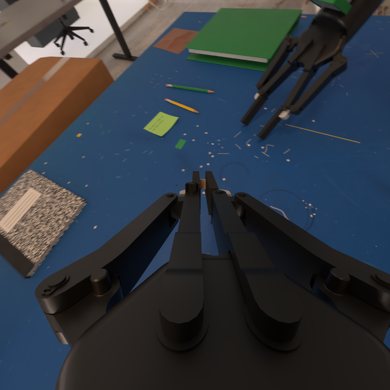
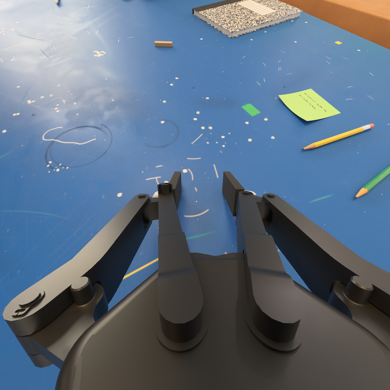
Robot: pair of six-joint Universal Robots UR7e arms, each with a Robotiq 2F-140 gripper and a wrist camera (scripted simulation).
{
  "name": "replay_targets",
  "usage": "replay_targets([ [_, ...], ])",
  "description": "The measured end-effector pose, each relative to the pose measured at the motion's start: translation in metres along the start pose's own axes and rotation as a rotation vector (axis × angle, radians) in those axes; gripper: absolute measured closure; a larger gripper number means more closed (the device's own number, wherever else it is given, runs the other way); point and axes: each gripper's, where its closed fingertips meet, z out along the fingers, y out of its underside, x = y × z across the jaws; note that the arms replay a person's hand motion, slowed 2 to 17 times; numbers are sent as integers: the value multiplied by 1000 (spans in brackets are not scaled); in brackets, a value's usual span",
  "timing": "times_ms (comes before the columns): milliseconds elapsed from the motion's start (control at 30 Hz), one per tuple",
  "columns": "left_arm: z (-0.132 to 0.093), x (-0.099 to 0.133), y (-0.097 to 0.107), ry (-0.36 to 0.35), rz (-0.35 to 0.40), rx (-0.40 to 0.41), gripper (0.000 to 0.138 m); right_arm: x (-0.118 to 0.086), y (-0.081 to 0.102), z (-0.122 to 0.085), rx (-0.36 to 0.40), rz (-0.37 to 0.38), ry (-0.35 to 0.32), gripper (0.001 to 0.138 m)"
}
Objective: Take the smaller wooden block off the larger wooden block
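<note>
Left wrist view, left to right: a speckled notebook lies at the near left of the blue table, a brown cardboard box beside the table's left edge. Mid-table sit a lime sticky note, a small green tape scrap, a yellow pencil and a green pencil farther off. A green binder lies far, a brown sheet just left of it. The left gripper is clenched on a small wooden block; only a pale sliver shows between the fingertips. Whether it sits above or touches the table cannot be told. The right gripper hangs far right, jaws apart, tips near the table.

Right wrist view, left to right: dark ring marks and chalk scribbles at left, a wooden block lying flat alone far centre, the notebook beyond it, then the tape scrap, sticky note, yellow pencil and green pencil at right. The right gripper is released, nothing between its fingers, bare table showing in the gap.
</note>
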Motion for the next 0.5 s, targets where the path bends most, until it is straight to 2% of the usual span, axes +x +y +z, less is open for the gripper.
replay_targets([
  [100,23,28,0,61,36,-28,130,-2,0,0,-1,-4,-10,83],
  [267,63,68,11,157,44,-96,130,-4,0,1,-3,-18,-18,79],
  [500,102,93,29,193,41,-189,130,-5,1,1,-4,-21,-25,77],
])
